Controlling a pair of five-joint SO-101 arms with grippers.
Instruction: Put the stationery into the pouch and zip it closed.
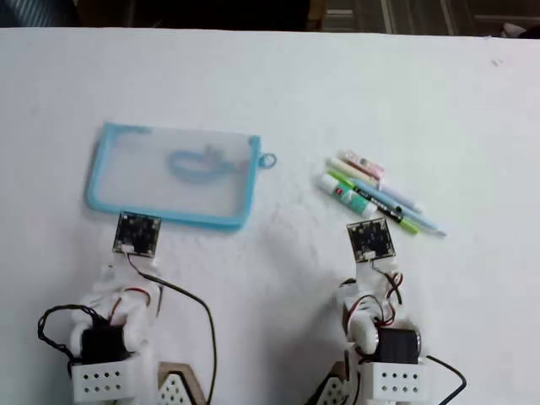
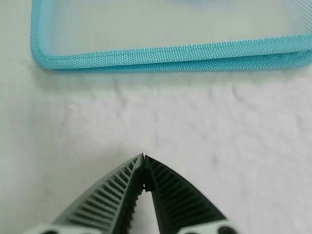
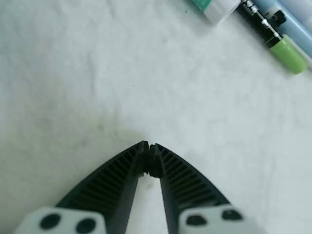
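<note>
Your pouch [image 1: 173, 175] lies flat on the desk [image 1: 278, 84], long axis left-right, zip pull [image 1: 267, 159] at the right end, just beyond the left tool [image 2: 143, 161]. The stationery [image 1: 375, 192] slants far-left to near-right, just past the right tool [image 3: 147, 148]. Both tools are pinched closed on nothing.

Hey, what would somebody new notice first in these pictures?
A see-through pouch with a bright blue edge lies flat on the white table, in front of the left arm. A small bunch of pens lies apart from it, in front of the right arm. The left hand and right hand are shut, holding nothing.
</note>
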